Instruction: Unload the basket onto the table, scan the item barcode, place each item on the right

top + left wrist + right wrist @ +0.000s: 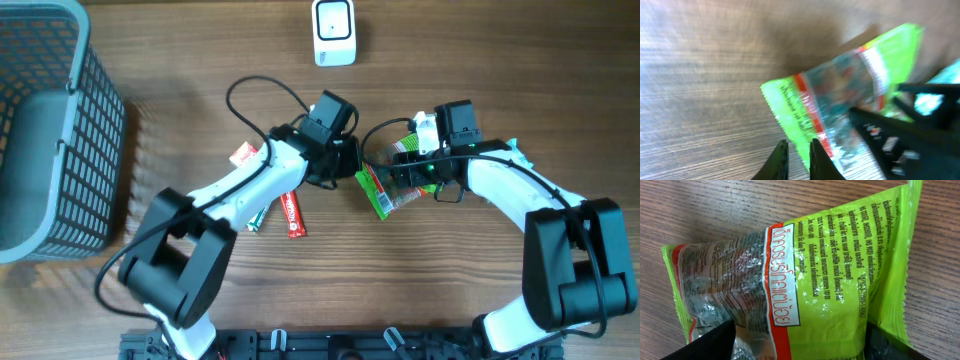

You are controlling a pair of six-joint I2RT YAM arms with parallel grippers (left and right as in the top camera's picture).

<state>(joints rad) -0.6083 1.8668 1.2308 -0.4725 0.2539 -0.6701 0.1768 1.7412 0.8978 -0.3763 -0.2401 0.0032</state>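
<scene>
your right gripper [408, 178] is open wide across the green snack packet [378, 195], a finger at each side. the packet lies on the table [450, 290] just right of centre, at about 5 o'clock from the white barcode scanner [333, 32]. your left gripper [798, 146] has its fingers nearly together at the packet's 9 o'clock edge; you cannot tell whether they pinch it.
</scene>
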